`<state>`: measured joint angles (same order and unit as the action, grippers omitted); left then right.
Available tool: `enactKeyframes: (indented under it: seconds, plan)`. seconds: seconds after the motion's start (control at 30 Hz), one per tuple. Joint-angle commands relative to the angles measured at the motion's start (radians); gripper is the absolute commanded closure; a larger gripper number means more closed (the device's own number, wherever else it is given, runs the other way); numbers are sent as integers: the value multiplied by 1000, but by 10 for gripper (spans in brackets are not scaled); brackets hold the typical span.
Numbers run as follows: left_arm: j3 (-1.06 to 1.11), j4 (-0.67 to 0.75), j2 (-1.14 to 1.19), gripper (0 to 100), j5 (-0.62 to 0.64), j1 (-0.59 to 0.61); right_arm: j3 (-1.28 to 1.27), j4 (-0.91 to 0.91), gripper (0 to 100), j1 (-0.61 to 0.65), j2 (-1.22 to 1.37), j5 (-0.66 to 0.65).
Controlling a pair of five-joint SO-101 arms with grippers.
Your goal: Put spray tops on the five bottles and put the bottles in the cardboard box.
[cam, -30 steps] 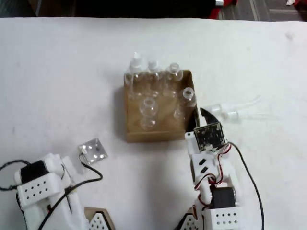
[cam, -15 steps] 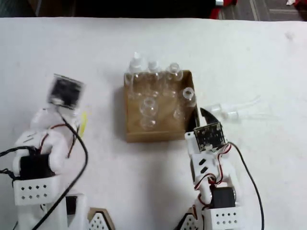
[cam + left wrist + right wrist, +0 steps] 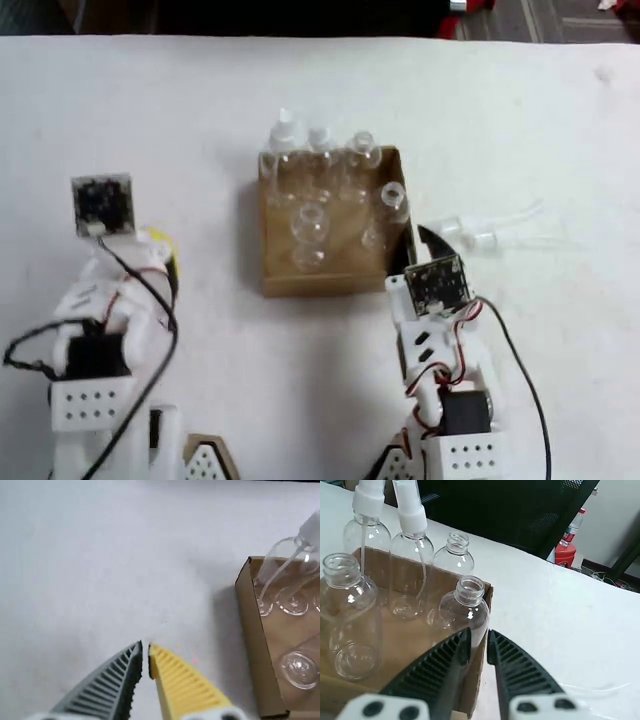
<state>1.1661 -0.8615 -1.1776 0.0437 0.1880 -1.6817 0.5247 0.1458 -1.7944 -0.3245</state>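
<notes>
The box (image 3: 300, 284) sits mid-table, and all five bottles (image 3: 312, 228) stand upright inside it. The two in the back row farthest from my right arm wear spray tops (image 3: 412, 515). The third in that row, and the two nearer my arms, have bare open necks. Loose spray tops (image 3: 478, 236) lie on the table (image 3: 150, 100) just beyond the box's right wall, their thin tubes pointing away from the box.

My right gripper (image 3: 478, 637) hovers at the box's near right corner, just beside the open bottle (image 3: 465, 610) that stands in that corner. Its black fingers are drawn almost together, with a narrow slit between them and nothing in it. They touch neither the bottle nor the loose tops.

My left gripper (image 3: 145, 647) is well apart from the box, on its left side, over bare table. Its grey and yellow fingers are closed tip to tip and hold nothing. The box's left wall and the bottle bottoms show off to one side of my left wrist view.
</notes>
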Motion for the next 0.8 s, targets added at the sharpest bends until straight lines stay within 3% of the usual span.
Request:
enactKeyframes:
  seconds: [0.0,0.2,0.27,0.47,0.67,0.77]
  plan:
    - [209,133,-211,954,-92,-12,-8,-2,950,4,-5,-15]
    - [535,334,-611,979,-167,-4,-8,-1,950,7,-5,-15]
    - [509,238,-677,979,-161,5,-8,-1,950,7,-5,-15]
    - [529,92,-593,979,-161,-4,-8,-1,950,8,-5,-15]
    - [529,-361,-572,979,-161,-7,-8,-1,950,8,-5,-15]
    - [528,-399,-602,979,-166,-5,-8,-2,950,8,-5,-15]
